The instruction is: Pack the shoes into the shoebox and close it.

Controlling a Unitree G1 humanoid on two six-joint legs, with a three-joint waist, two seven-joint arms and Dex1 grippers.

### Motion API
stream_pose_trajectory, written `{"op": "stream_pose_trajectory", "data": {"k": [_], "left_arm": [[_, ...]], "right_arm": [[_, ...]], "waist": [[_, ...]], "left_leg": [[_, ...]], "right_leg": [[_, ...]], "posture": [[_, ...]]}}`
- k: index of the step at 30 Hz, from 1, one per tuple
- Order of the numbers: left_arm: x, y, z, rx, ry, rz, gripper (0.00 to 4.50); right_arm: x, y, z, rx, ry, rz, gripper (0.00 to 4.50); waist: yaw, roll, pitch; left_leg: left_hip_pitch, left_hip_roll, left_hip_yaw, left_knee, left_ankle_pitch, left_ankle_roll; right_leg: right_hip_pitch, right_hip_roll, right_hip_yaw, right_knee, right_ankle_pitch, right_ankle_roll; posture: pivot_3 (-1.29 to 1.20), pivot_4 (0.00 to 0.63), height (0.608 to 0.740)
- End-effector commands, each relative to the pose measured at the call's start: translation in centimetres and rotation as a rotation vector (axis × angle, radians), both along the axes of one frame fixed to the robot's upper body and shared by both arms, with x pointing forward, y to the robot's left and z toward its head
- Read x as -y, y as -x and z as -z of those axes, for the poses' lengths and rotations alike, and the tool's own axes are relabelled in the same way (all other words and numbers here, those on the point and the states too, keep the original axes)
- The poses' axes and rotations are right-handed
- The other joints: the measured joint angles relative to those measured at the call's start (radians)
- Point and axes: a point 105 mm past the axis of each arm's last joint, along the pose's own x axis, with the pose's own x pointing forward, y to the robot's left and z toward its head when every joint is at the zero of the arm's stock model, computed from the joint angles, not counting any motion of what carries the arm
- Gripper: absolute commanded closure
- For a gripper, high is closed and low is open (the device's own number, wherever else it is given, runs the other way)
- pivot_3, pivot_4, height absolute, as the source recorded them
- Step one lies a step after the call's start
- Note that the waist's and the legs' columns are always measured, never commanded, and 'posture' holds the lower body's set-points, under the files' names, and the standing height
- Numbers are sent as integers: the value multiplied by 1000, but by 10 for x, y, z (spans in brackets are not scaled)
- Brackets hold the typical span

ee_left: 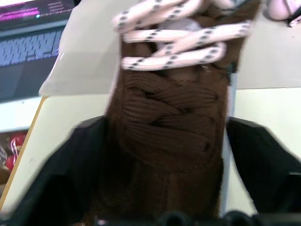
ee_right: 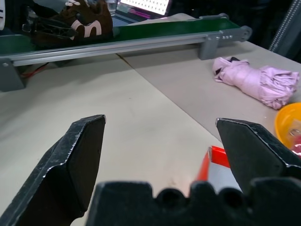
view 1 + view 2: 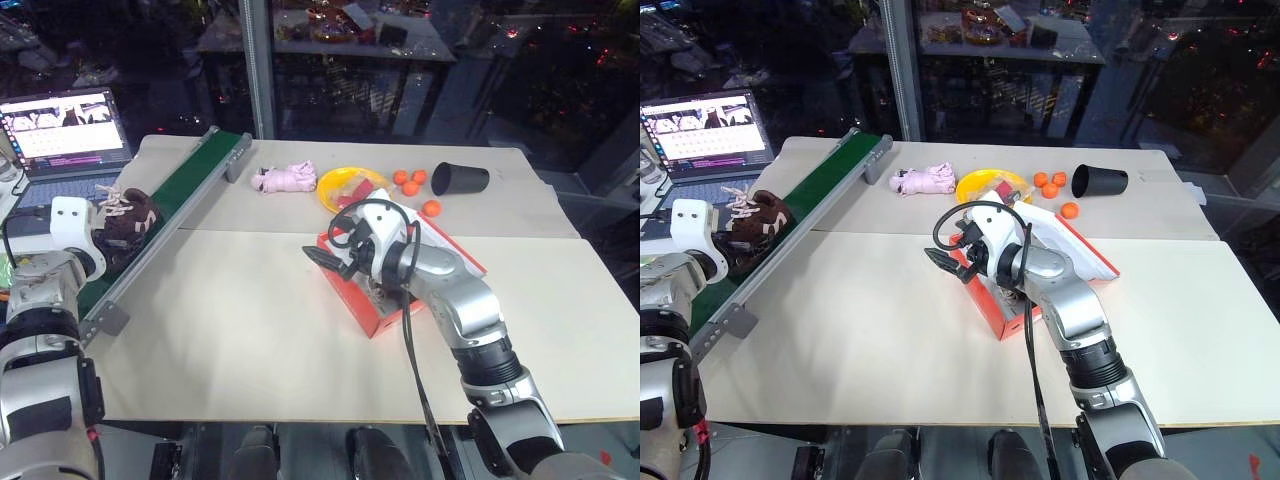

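Note:
A dark brown shoe [image 3: 130, 215] with pale laces lies on the green conveyor [image 3: 190, 190] at the far left. My left gripper [image 3: 105, 238] is level with it, and in the left wrist view the shoe [image 1: 169, 117] fills the gap between the two black fingers, which are still open around it. The red-orange shoebox [image 3: 365, 312] stands open mid-table, its lid [image 3: 1085, 250] leaning back to the right. Something dark with pale laces [image 3: 1012, 296] shows inside, mostly hidden by my right arm. My right gripper [image 3: 325, 260] hovers open and empty over the box's left corner.
A laptop [image 3: 65, 125] sits behind the conveyor at the far left. Along the back lie a pink plush toy [image 3: 285, 178], a yellow plate [image 3: 350, 183], four orange balls [image 3: 410, 182] and a tipped black cup [image 3: 458, 178]. Bare tabletop [image 3: 230, 330] stretches between conveyor and box.

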Motion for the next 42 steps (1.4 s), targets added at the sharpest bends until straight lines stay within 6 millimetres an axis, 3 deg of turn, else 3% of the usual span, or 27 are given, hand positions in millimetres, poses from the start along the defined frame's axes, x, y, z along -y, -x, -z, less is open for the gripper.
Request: {"op": "stream_pose_trajectory", "data": {"k": [1, 6, 10, 15, 19, 22, 25, 34, 42], "left_arm": [[-1, -3, -9, 36, 6, -6, 1938], [6, -9, -20, 88, 17, 13, 3451], [22, -18, -42, 165, 23, 70, 4113], [72, -30, -79, 287, 56, 255, 4113], [139, -31, -112, 364, 88, 447, 4113], [173, -28, -121, 381, 123, 522, 4113], [223, -21, -127, 382, 95, 664, 4113], [306, 8, -140, 371, 171, 914, 4113], [331, 23, -146, 348, 186, 1013, 4113]], "right_arm": [[2, 2, -13, 53, -5, -2, 0], [3, 1, -13, 54, 3, 3, 0], [4, 1, -14, 56, 2, 6, 0], [5, 1, -24, 25, -93, 10, 0], [8, 0, -58, -62, -375, 4, 0], [12, 1, -87, -127, -598, -26, 0], [17, 0, -101, -221, -770, -40, 0], [27, -5, -103, -352, -919, -12, 0], [34, -10, -101, -363, -945, 39, 0]], "waist": [[7, 0, 0], [12, 0, 0], [16, 0, 0], [14, -3, 1], [11, -3, 2], [6, -3, 2], [2, -3, 2], [-13, -3, 2], [-26, -2, 2]], "left_leg": [[0, 0, 0, 0, 0, 0], [0, 0, 0, 0, 0, 0], [0, 0, 0, 0, 0, 0], [-4, 0, 0, 2, 1, -1], [-5, 0, -1, 1, 1, -1], [-5, 0, -1, 2, 1, -1], [-4, 0, -1, 1, 1, -1], [-4, 0, -2, 1, 1, -1], [-3, 0, -2, 1, 1, 0]], "right_leg": [[0, 0, 0, 0, 0, 0], [0, 0, 0, 0, 0, 0], [0, 0, 0, 0, 0, 0], [-1, 0, -1, -1, 0, 1], [-2, 0, -1, -1, 1, 1], [-2, 0, -1, 0, 1, 1], [-1, 0, 0, 0, 1, 1], [-1, 0, 0, 0, 1, 1], [-1, 1, 1, 0, 1, 1]], "posture": [[0, 150, 740], [0, 150, 740], [0, 150, 740], [0, 150, 740], [0, 150, 740], [0, 150, 740], [0, 150, 740], [0, 150, 740], [0, 150, 740]]}}
